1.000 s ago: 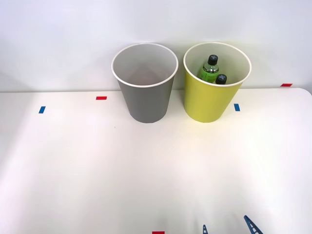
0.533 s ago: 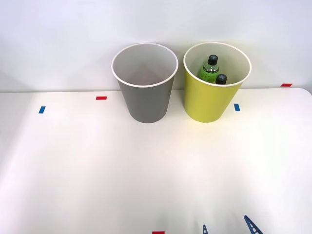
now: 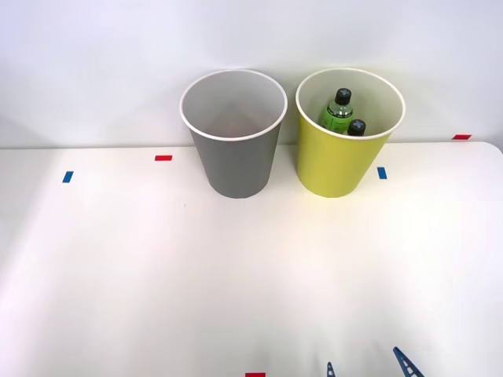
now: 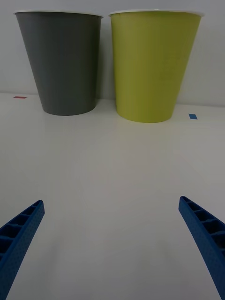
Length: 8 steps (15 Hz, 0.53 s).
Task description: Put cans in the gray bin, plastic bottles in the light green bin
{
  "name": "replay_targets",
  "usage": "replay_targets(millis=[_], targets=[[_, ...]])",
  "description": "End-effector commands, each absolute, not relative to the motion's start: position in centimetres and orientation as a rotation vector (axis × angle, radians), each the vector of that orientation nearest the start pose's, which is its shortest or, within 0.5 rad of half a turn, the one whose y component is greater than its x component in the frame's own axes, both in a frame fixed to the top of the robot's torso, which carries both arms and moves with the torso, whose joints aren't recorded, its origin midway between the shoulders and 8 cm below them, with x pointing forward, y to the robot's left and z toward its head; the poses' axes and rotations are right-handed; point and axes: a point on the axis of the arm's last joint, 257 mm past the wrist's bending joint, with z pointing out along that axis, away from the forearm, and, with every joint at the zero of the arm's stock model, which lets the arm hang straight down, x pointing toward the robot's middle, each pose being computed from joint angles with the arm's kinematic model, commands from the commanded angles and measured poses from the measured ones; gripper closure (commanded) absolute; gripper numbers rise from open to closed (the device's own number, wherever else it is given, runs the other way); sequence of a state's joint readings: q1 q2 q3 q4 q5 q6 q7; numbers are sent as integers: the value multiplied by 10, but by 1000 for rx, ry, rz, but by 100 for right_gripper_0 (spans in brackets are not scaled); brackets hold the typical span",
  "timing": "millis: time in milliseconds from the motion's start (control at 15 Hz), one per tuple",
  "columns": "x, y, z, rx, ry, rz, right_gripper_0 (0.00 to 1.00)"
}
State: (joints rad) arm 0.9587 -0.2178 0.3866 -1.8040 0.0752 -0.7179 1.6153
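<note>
The gray bin [image 3: 233, 157] stands at the back of the white table, and I see its white inside and gray outside from above. Right of it stands the light green bin [image 3: 339, 161], with two plastic bottles [image 3: 339, 112] upright inside it, black caps up. No cans are in view. My right gripper [image 3: 365, 367] sits low at the table's near edge, well short of both bins, open with nothing between its blue fingers [image 4: 206, 239]. The wrist view faces the gray bin [image 4: 63, 61] and the light green bin [image 4: 152, 65] side by side.
Small red tape marks [image 3: 163, 158] and blue tape marks [image 3: 67, 177] dot the white table [image 3: 157, 275]. A pale wall rises right behind the bins. The table's right corner curves off near a red mark [image 3: 461, 137].
</note>
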Motion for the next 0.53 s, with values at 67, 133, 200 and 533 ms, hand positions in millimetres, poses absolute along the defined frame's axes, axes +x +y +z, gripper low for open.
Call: replay_targets(millis=[67, 133, 200, 533], targets=[[218, -166, -297, -178, 1561, 84, 0], [218, -166, -297, -178, 1561, 84, 0], [218, -166, -297, -178, 1561, 84, 0], [218, -166, -297, -178, 1561, 84, 0]])
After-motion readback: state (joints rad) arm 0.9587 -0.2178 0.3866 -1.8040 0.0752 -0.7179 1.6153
